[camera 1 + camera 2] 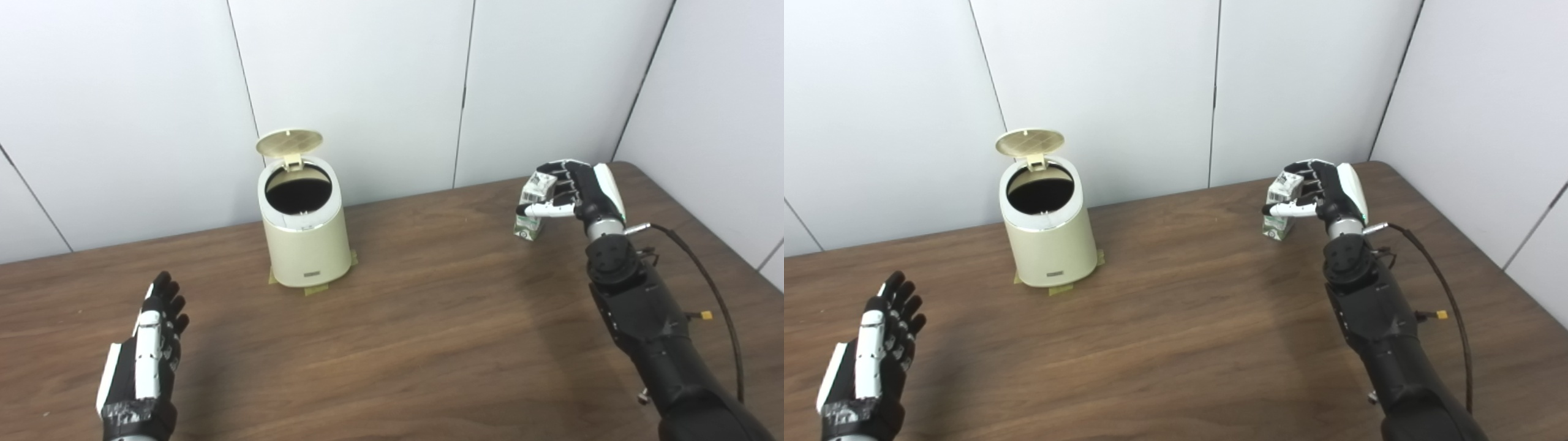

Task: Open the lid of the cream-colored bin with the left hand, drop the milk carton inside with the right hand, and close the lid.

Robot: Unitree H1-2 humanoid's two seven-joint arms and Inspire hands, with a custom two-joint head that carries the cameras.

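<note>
The cream-colored bin (304,242) stands on the wooden table left of centre, taped down at its base. Its round lid (289,141) is tipped up at the back and the dark inside shows. The milk carton (530,211) stands upright on the table at the far right. My right hand (572,190) is wrapped around the carton, fingers at its top and far side, thumb across its front. My left hand (153,349) is open and empty, low over the table at the near left, well away from the bin.
The table (429,318) is brown wood, with its right edge running close behind my right arm. White wall panels stand just behind the bin. A black cable (716,294) loops beside my right forearm.
</note>
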